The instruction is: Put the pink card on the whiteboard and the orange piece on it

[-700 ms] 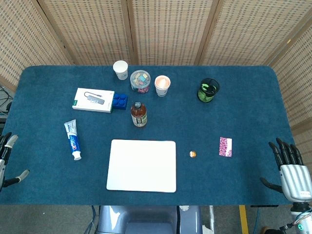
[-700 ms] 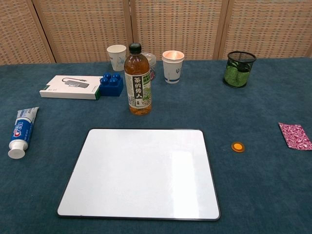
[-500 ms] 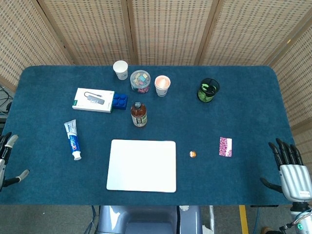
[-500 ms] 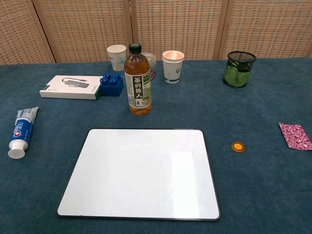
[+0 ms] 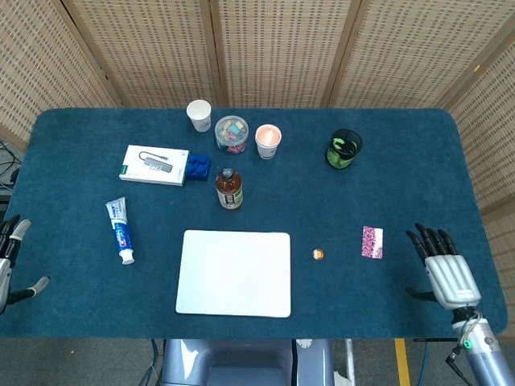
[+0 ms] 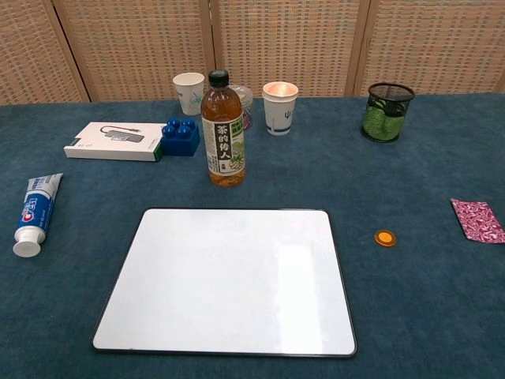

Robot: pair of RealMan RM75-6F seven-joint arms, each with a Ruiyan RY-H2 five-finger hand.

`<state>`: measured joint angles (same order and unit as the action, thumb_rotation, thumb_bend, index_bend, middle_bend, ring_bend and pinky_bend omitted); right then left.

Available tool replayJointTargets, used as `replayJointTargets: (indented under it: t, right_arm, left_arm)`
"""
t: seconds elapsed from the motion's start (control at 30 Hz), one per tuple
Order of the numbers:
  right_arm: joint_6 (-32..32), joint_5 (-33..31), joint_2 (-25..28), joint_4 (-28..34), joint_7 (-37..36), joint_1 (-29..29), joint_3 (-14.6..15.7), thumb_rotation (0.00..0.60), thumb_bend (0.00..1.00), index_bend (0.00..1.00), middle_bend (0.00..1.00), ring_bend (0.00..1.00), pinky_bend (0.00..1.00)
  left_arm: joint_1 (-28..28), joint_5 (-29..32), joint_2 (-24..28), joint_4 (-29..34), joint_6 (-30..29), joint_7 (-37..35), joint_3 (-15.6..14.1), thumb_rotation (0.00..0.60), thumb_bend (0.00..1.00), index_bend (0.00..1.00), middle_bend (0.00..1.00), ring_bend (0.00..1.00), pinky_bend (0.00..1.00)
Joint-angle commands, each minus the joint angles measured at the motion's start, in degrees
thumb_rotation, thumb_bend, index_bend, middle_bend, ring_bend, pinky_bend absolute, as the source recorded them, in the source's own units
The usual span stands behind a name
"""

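The pink card (image 5: 372, 242) (image 6: 477, 220) lies flat on the blue cloth, right of the small round orange piece (image 5: 318, 255) (image 6: 385, 238). The whiteboard (image 5: 234, 273) (image 6: 227, 279) lies bare near the table's front edge. In the head view my right hand (image 5: 445, 273) is over the table's right front corner, fingers spread, holding nothing, a short way right of the card. At the left edge my left hand (image 5: 10, 257) is partly seen, over the table, fingers apart and empty. The chest view shows neither hand.
A tea bottle (image 5: 228, 190) stands just behind the whiteboard. A toothpaste tube (image 5: 121, 231) lies to its left. Further back are a white box (image 5: 154, 165), a blue block (image 5: 198, 166), two paper cups (image 5: 199, 115), a jar (image 5: 232, 133) and a black mesh pen holder (image 5: 344, 149).
My right hand has moved left and forward, from off the right edge to over the table's corner, closer to the pink card. Nothing else has moved.
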<state>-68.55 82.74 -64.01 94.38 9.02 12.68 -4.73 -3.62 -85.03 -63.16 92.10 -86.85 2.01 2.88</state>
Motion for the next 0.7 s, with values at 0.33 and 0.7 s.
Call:
replayJointTargets:
  t: [0.33,0.7]
  right_arm:
    - [21.4,-23.7,-9.3,-10.2,15.3,16.3,-5.7,0.600,0.00,0.09,0.00,0.00,0.00]
    - [22.2,-34.4,-12.0,-12.5,23.2,20.9,-4.6,0.600,0.00,0.16,0.00,0.00,0.00]
  left_arm:
    - [-1.1,3.4,-0.5,0.1,2.6,1.5,1.2,0.600,0.00,0.00,0.00,0.00,0.00]
    - [-1.2,3.5,-0.4,0.1,3.0,1.5,1.1,0.600,0.00,0.00,0.00,0.00,0.00]
